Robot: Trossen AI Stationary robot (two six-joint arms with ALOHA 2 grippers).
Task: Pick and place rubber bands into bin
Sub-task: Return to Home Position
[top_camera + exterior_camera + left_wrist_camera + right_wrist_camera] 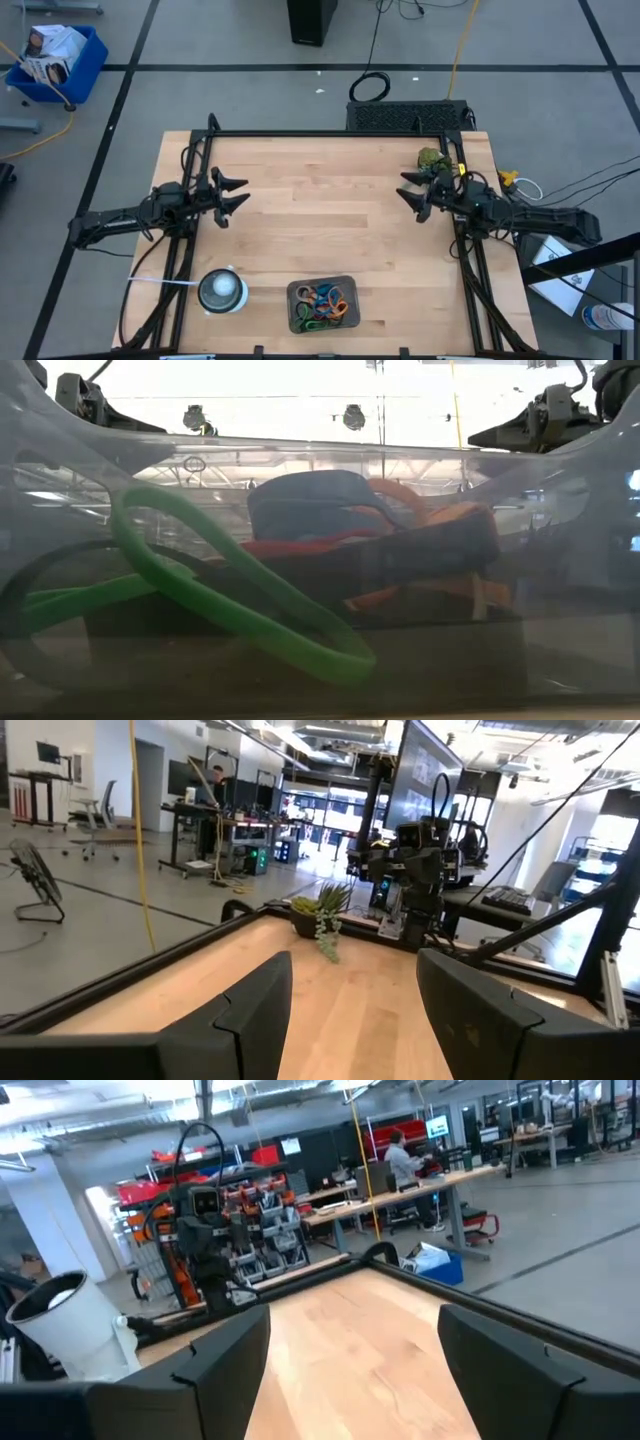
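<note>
The dark grey bin [322, 305] sits near the table's near edge and holds several rubber bands [322, 303] in green, orange, blue, red and black. The low view looks through the bin's wall at a green band [230, 595] and a pile of others [370, 540]. My left gripper [236, 193] is open and empty at the table's left side, raised above the wood. My right gripper [410, 188] is open and empty at the right side. Both point toward the table's middle, and both are far from the bin.
A round white object [221, 290] stands left of the bin. A small green plant [432, 157] sits at the far right corner, behind my right gripper. Bare wood [325, 210] lies between the two grippers. A blue crate [60, 60] stands on the floor.
</note>
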